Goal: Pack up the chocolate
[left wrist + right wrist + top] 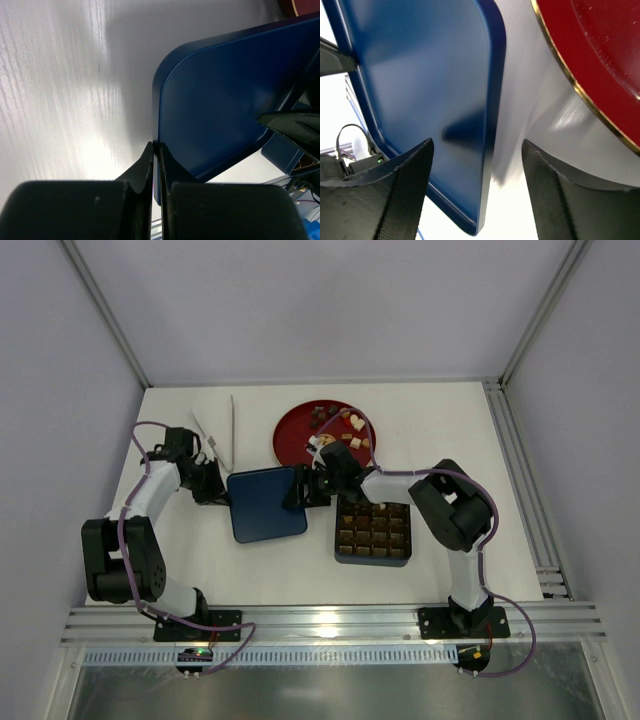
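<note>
Looks like lid time: left gripper (155,147) jaws pinch the navy lid (265,505) at its left rim, right gripper (476,145) jaws sit spread around the right rim and probably need to close next.

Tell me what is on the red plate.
Brown, tan and cream chocolates lie on the right half of the red plate. The right arm covers its near edge, hiding whatever is there.

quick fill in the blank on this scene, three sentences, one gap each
1. The left tool is ___ on the navy lid's edge.
2. The right tool has its jaws ___, astride the lid's opposite edge.
3. The loose chocolate lies on a ___ plate.
Missing words: shut, open, red.
</note>
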You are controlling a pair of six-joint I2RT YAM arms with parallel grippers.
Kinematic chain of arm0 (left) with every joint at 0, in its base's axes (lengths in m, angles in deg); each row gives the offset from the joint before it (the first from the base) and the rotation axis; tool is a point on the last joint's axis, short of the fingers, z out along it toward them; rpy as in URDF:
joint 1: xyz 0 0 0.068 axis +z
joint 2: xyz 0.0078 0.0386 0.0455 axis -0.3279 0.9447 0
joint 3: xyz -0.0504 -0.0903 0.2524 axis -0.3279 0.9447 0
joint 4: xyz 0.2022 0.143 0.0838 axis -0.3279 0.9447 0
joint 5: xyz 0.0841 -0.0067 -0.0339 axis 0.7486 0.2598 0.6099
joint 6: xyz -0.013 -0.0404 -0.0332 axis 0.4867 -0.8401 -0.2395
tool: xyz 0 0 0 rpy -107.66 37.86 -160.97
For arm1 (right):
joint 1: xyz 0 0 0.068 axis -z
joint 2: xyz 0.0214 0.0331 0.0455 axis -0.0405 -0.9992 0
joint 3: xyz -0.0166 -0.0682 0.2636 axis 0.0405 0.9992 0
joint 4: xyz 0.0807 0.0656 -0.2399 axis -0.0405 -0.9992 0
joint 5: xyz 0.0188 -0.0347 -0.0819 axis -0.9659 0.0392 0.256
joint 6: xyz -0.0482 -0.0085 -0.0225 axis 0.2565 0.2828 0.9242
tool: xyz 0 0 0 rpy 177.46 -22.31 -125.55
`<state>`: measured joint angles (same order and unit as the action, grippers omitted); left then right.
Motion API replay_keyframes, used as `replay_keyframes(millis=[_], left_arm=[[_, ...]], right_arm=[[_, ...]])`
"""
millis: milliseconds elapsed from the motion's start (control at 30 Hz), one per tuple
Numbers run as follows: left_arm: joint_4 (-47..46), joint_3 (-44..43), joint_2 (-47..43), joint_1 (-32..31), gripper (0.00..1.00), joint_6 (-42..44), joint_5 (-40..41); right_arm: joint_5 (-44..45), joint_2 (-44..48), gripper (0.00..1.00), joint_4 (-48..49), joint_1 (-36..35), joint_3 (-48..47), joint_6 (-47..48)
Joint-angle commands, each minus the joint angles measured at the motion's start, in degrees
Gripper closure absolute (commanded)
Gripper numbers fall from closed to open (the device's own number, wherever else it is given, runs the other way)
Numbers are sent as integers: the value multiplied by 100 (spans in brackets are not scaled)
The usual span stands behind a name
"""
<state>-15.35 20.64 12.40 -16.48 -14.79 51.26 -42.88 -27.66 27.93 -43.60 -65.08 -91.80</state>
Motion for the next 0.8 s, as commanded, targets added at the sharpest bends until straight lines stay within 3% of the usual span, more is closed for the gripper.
replay_keyframes(millis=[0, 267, 767], left_arm=[[54, -267, -233, 51, 100, 0, -328], [204, -495, -338, 77, 100, -9, -513], [248, -829, -496, 33, 100, -132, -1313]], right_arm=[[-193, 506, 31, 600, 32, 139, -232], [-561, 981, 48, 1399, 190, 570, -767], [-1010, 1360, 63, 1665, 269, 684, -1164]])
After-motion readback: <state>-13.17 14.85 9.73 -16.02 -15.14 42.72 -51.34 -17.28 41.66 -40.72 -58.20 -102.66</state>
